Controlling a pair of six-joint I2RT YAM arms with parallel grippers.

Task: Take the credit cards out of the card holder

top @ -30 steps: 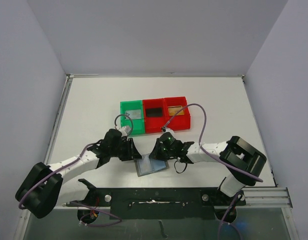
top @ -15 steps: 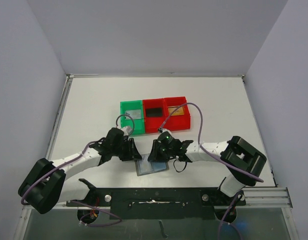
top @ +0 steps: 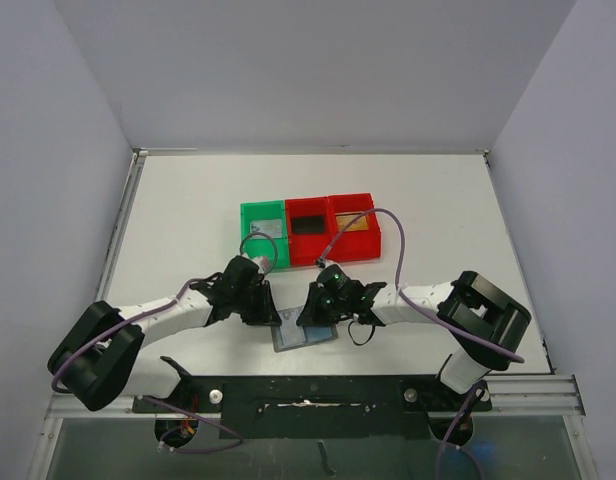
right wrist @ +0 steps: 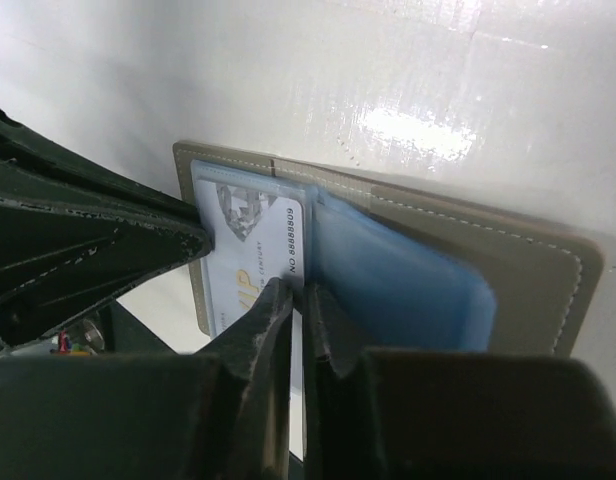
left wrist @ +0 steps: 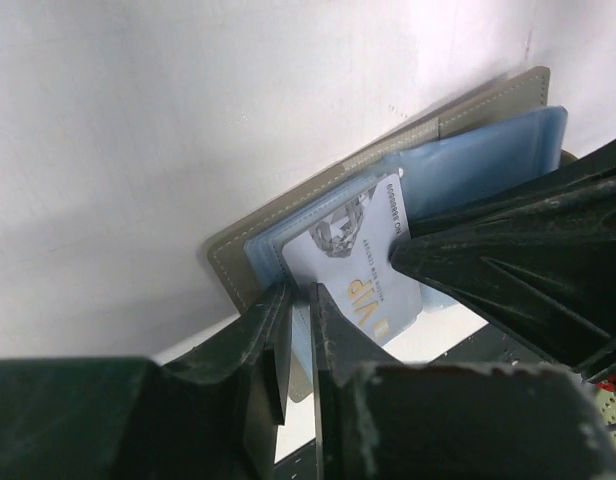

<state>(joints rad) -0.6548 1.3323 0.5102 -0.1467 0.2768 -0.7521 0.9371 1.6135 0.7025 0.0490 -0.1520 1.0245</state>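
Observation:
The card holder (top: 306, 335) lies open on the table near the front edge, dark grey outside (left wrist: 488, 100) with bluish pockets (right wrist: 408, 290). A silvery-grey credit card (left wrist: 363, 270) marked VIP sticks partly out of its left pocket and also shows in the right wrist view (right wrist: 248, 250). My left gripper (left wrist: 300, 295) is shut on the holder's left edge, at the holder's left in the top view (top: 274, 313). My right gripper (right wrist: 300, 288) is shut on the silvery card's edge, over the holder's top side (top: 311, 316). A flat black piece (top: 308, 224) lies in the middle bin.
A green bin (top: 250, 240) and two red bins (top: 298, 250) (top: 373, 238) stand in a row behind the holder. The green one holds a flat greyish piece, the right one a brownish one. Purple cables loop over both wrists. A black rail runs along the table's front.
My left gripper has stayed at the holder's left edge. My right gripper has stayed over the holder, shifting only slightly.

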